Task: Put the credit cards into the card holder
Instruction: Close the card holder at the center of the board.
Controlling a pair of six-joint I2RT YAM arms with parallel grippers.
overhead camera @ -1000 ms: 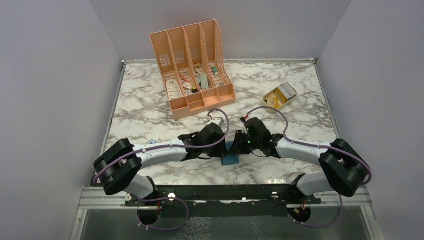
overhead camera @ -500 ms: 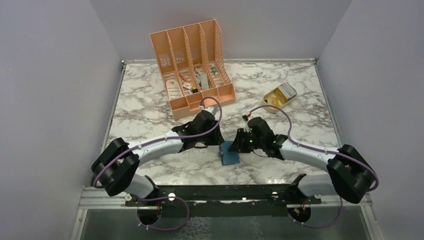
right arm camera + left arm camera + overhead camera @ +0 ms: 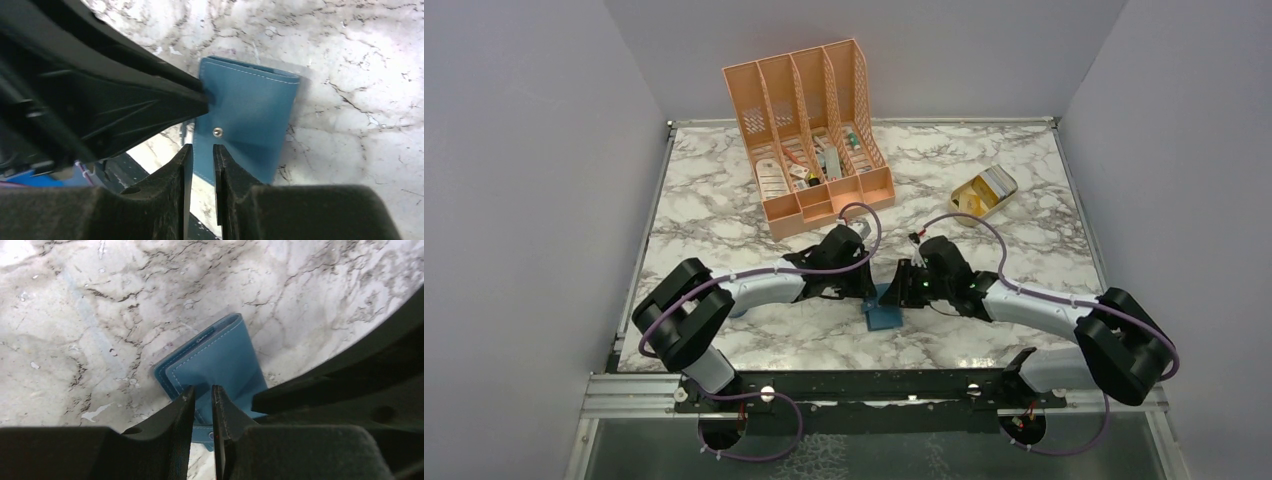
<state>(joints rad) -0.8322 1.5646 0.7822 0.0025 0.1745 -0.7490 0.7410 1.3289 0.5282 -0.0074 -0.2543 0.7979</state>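
Teal card holder point(image 3: 885, 313): folded, flat on table point(image 3: 724, 220), in front of peach organizer point(image 3: 824, 210). Left pincer point(image 3: 202, 390), right pincer point(image 3: 202, 148): fingers nearly together at holder edges, cannot tell if clamped. No credit cards visibly loaded; opening, insertion outstanding.

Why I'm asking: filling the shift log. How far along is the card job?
Done: nothing; the wallet lies closed on the table. In hand: the left end effector and right end effector sit at its edges, probably to open it. Left: every card, seemingly in the far tray, must go in.
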